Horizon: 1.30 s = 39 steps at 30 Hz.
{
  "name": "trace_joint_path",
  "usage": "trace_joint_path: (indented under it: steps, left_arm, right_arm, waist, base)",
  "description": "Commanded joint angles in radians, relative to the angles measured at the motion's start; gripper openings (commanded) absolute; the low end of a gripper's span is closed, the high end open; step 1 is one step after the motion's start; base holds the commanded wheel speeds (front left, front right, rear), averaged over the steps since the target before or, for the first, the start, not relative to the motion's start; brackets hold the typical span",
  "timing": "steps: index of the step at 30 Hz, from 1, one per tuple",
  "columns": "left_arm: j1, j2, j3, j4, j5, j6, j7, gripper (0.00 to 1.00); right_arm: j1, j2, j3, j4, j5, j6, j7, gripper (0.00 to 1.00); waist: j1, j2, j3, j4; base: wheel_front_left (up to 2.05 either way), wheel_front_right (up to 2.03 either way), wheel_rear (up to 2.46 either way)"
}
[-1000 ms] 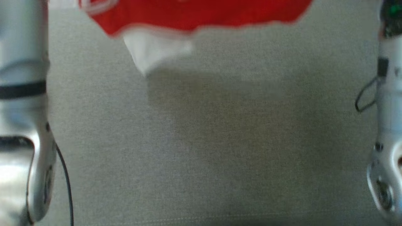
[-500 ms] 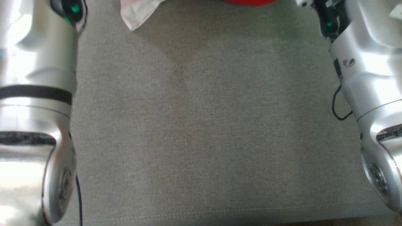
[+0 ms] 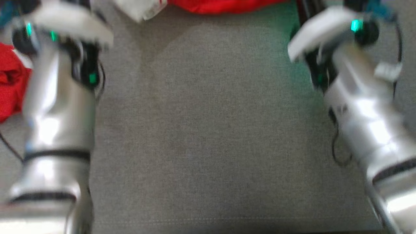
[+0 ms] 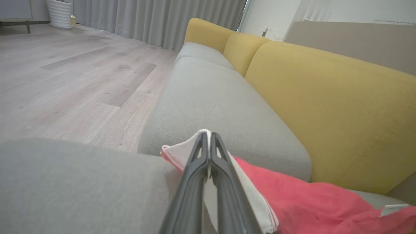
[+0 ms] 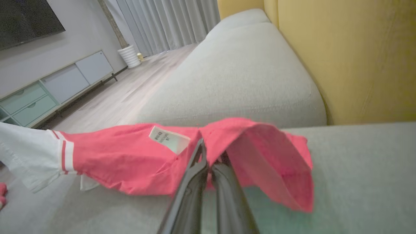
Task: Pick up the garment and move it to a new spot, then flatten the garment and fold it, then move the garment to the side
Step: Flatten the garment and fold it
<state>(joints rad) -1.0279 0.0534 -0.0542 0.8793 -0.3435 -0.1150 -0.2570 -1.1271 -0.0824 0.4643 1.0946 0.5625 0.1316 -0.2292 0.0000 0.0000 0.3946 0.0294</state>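
Observation:
The garment [image 5: 130, 162] is red with white trim, a white sleeve [image 5: 29, 159] and a white label [image 5: 169, 139]. It hangs stretched just above the grey sofa seat [image 3: 208, 130]. My right gripper [image 5: 209, 150] is shut on a red fold of it. My left gripper [image 4: 208, 136] is shut on its white sleeve, with red cloth [image 4: 308, 201] trailing to the right. In the head view the garment's red edge [image 3: 224, 5] and a white part [image 3: 139, 9] lie along the top, between my two silver forearms.
More red cloth [image 3: 11, 81] bunches at the head view's left edge. Yellow back cushions [image 4: 325, 97] rise behind the seat. A second grey seat cushion [image 4: 211, 94] extends beyond. Wooden floor [image 4: 65, 81] and a low cabinet [image 5: 48, 94] lie off the sofa's front.
The head view has shifted and blurred. Both forearms now show further in, with their wrists and green lights in the picture. Red cloth has appeared at the left edge.

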Motion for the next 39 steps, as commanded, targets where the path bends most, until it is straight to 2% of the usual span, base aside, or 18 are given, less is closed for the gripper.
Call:
trace_joint_path:
  steps: [1,7,15,20,28,33,39]
  left_arm:
    - [0.075,0.031,0.039,-0.084,0.012,-0.004,-0.005,0.00]
    - [0.391,0.019,0.083,-0.310,0.044,-0.009,-0.005,0.00]
    - [0.781,0.010,0.076,-0.595,0.064,-0.012,-0.005,0.00]
    - [0.984,0.006,0.082,-0.770,0.050,0.031,0.041,0.00]
    - [1.218,0.001,0.035,-1.037,0.032,0.104,0.183,0.00]
    - [1.317,0.000,0.013,-1.132,0.022,0.145,0.251,0.00]
    - [1.377,-0.001,-0.002,-1.205,0.011,0.181,0.299,0.00]
  right_arm:
    - [0.064,-0.009,0.019,-0.056,0.034,-0.001,-0.017,0.00]
    - [0.301,-0.081,0.026,-0.189,0.114,-0.001,-0.030,0.00]
    - [0.665,-0.133,-0.071,-0.386,0.130,-0.001,-0.032,0.00]
    - [0.852,-0.140,-0.140,-0.507,0.078,-0.001,0.025,0.00]
    - [1.122,-0.088,-0.333,-0.764,-0.044,-0.001,0.205,0.00]
    - [1.277,-0.025,-0.433,-0.954,-0.127,-0.001,0.341,0.00]
    - [1.366,0.014,-0.487,-1.116,-0.186,-0.001,0.456,0.00]
  waist:
    - [0.0000,0.0000,-0.035,0.009]
    - [0.0000,0.0000,-0.117,0.016]
    - [0.0000,0.0000,-0.234,0.011]
    - [0.0000,0.0000,-0.296,0.003]
    - [0.0000,0.0000,-0.382,0.018]
    - [0.0000,0.0000,-0.409,0.016]
    - [0.0000,0.0000,-0.413,0.007]
  base:
    - [0.00,0.00,0.00]
    - [0.00,0.00,0.00]
    - [0.00,0.00,0.00]
    - [0.00,0.00,0.00]
    - [0.00,0.00,0.00]
    - [0.00,0.00,0.00]
    - [0.00,0.00,0.00]
